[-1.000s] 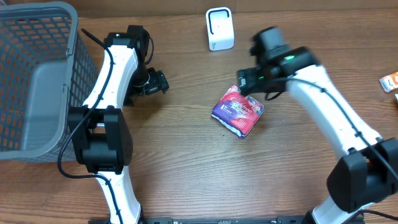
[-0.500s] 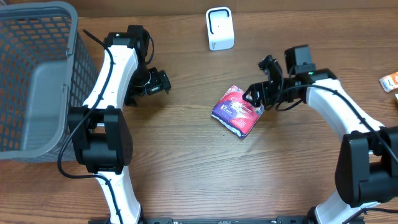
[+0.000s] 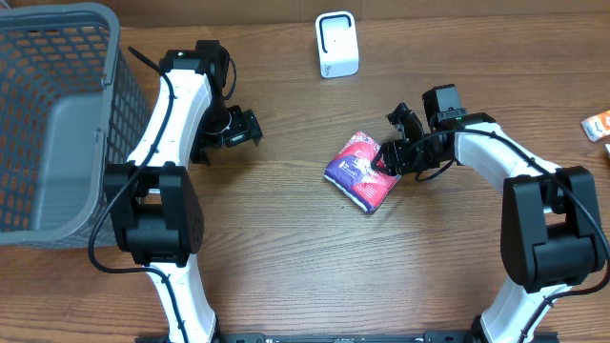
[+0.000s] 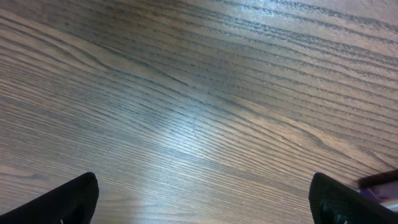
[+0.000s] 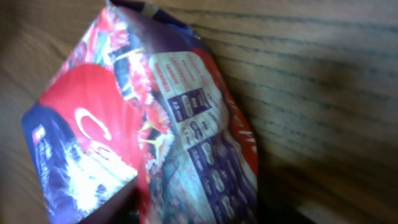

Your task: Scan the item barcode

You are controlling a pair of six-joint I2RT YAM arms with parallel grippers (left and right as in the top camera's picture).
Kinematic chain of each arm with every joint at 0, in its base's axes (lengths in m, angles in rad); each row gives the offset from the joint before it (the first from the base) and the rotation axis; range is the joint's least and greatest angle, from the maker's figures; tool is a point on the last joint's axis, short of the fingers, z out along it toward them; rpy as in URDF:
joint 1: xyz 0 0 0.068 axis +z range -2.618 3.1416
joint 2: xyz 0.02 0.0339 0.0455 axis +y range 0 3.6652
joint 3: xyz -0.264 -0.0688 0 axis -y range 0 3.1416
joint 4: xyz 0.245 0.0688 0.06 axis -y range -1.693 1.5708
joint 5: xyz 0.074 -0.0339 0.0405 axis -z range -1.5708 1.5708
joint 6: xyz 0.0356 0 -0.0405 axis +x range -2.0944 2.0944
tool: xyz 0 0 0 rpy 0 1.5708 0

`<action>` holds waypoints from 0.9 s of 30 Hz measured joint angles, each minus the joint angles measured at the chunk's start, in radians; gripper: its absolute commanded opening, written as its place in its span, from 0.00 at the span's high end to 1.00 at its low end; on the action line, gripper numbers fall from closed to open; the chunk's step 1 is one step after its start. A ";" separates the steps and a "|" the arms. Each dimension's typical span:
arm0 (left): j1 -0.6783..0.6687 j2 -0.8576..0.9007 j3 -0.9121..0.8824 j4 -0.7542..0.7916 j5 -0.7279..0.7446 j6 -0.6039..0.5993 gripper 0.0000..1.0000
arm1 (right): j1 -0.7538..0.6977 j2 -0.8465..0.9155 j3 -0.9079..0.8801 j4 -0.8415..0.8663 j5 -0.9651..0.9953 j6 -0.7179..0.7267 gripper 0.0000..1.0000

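The item is a purple and red soft packet [image 3: 362,170] lying flat on the wooden table, right of the middle. My right gripper [image 3: 391,157] is at its right edge. In the right wrist view the packet [image 5: 155,124] is seen up close, and the jaws of that gripper [image 5: 199,211] are still closing. No barcode shows on the printed faces I see. A white scanner [image 3: 336,44] stands upright at the back. My left gripper [image 3: 246,129] hovers open over bare wood, its fingertips [image 4: 68,199] wide apart and empty.
A large grey mesh basket [image 3: 114,105] takes up the far left of the table. An orange and white box [image 3: 599,124] lies at the right edge. Bare wood runs along the front of the table.
My right arm has come down beside the packet and its jaws are closing in on the packet's right edge. The packet and the left arm have stayed put.
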 measured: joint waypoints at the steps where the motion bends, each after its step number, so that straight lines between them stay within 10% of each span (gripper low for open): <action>1: 0.000 0.000 0.000 0.000 0.000 0.000 0.00 | 0.000 0.000 0.001 0.000 -0.004 0.013 0.74; 7: 0.000 0.000 0.000 0.000 0.000 0.000 0.00 | 0.000 0.000 0.028 -0.063 -0.006 0.069 0.95; 17: 0.000 0.000 0.000 0.003 0.000 0.000 0.00 | 0.000 0.011 0.217 -0.098 0.032 0.342 0.96; 27: -0.005 0.000 0.000 -0.011 0.005 0.000 0.00 | 0.000 0.011 0.293 0.391 -0.010 0.791 0.96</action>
